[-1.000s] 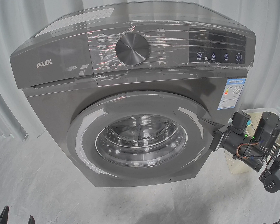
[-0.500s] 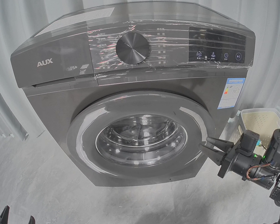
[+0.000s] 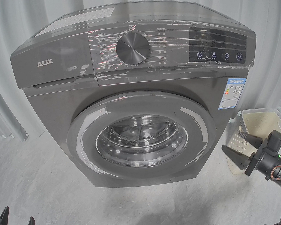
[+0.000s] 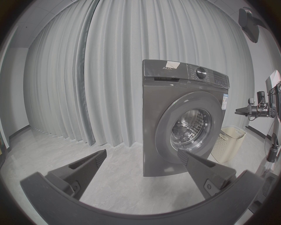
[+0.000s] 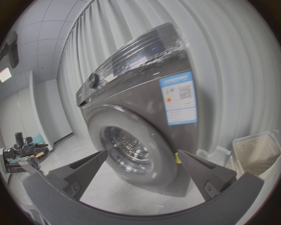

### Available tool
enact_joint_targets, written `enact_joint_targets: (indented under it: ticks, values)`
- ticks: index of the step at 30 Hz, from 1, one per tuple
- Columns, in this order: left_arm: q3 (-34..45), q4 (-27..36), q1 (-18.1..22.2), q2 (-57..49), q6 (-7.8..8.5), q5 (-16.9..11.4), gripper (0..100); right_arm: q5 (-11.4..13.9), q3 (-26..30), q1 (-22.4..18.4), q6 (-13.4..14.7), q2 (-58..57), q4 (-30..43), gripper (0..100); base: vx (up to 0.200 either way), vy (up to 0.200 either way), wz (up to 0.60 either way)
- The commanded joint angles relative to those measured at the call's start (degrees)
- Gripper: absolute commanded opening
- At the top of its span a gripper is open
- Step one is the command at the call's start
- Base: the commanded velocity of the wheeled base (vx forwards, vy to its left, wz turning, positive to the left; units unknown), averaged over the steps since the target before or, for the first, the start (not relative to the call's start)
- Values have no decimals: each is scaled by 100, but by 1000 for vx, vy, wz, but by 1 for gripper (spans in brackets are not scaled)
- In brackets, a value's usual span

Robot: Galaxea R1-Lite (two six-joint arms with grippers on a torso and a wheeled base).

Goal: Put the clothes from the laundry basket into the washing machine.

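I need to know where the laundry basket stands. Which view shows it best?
The left wrist view: the whole laundry basket stands unobstructed beside the washing machine. In the head view the right gripper overlaps it; the right wrist view shows part of it at the edge.

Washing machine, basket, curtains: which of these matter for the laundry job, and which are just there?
For the job: washing machine, its door shut; laundry basket beside it; right gripper, open; left gripper, open.
Just there: curtains; floor.
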Motion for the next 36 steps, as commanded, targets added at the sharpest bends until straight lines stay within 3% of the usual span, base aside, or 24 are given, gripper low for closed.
enact_joint_targets:
  ticks: [1, 8, 9, 12, 18, 21, 25, 27, 36]
  values:
    - [92, -1, 2, -93, -1, 2, 100, -3, 138, -691, -77, -871, 320, 100, 0, 0, 0]
    - [101, -1, 2, -93, -1, 2, 100, -179, 138, -841, -209, -1865, 1278, 100, 0, 0, 0]
    - [101, -1, 2, -93, -1, 2, 100, -293, 138, -1017, -200, -2067, 1383, 100, 0, 0, 0]
    - [92, -1, 2, -93, -1, 2, 100, -284, 138, -1544, -235, -2410, 1480, 100, 0, 0, 0]
    - [101, -1, 2, -93, -1, 2, 100, -284, 138, -1755, -271, -3253, 1990, 100, 0, 0, 0]
    - [101, -1, 2, -93, -1, 2, 100, -232, 138, -2027, -411, -4088, 2825, 100, 0, 0, 0]
    - [101, -1, 2, -93, -1, 2, 100, 67, 138, -2352, -631, -5609, 4407, 100, 0, 0, 0]
    - [101, -1, 2, -93, -1, 2, 100, 217, 138, -2449, -613, -6154, 4996, 100, 0, 0, 0]
    - [101, -1, 2, -93, -1, 2, 100, 278, 138, -2607, -649, -8087, 7246, 100, 0, 0, 0]
